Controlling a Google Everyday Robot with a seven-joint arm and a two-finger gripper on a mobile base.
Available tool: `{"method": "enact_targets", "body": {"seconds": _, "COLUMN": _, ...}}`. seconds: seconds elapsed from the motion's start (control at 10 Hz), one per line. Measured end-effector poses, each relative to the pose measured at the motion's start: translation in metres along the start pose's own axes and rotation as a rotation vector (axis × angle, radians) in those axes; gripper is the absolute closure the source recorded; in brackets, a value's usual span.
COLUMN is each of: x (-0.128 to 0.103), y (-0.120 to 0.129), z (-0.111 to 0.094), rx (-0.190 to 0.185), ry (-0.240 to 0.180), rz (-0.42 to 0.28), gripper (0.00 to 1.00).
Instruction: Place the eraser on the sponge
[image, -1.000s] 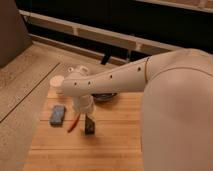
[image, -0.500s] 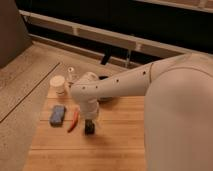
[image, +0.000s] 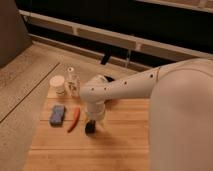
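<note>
We see the gripper (image: 91, 121) pointing straight down at the black eraser (image: 90, 128) on the wooden table (image: 120, 147); we cannot tell whether it is open or closed. The blue sponge (image: 57, 114) lies apart, beyond an orange stick (image: 74, 120). We judge the eraser light and stiff, best pinched across its narrow width. Its long axis is unclear.

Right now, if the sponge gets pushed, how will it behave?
The sponge lies flat on the board, so it would probably slide, not roll. Its rounded corners suggest it is soft and light. The gripper is still above the eraser.
</note>
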Motion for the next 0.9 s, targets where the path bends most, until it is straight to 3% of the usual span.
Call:
{"method": "enact_targets", "body": {"seconds": 0.2, "x": -0.005, "y": 0.014, "z": -0.016, "rx": -0.005, "ry": -0.036, "rz": -0.048, "gripper": 0.35}}
{"method": "enact_targets", "body": {"seconds": 0.4, "x": -0.004, "y": 0.021, "z": -0.019, "rx": -0.005, "ry": -0.044, "rz": -0.071, "gripper": 0.35}}
{"method": "enact_targets", "body": {"seconds": 0.9, "x": 0.006, "y": 0.01, "z": 0.017, "rx": 0.015, "ry": 0.036, "rz": -0.056, "gripper": 0.35}}
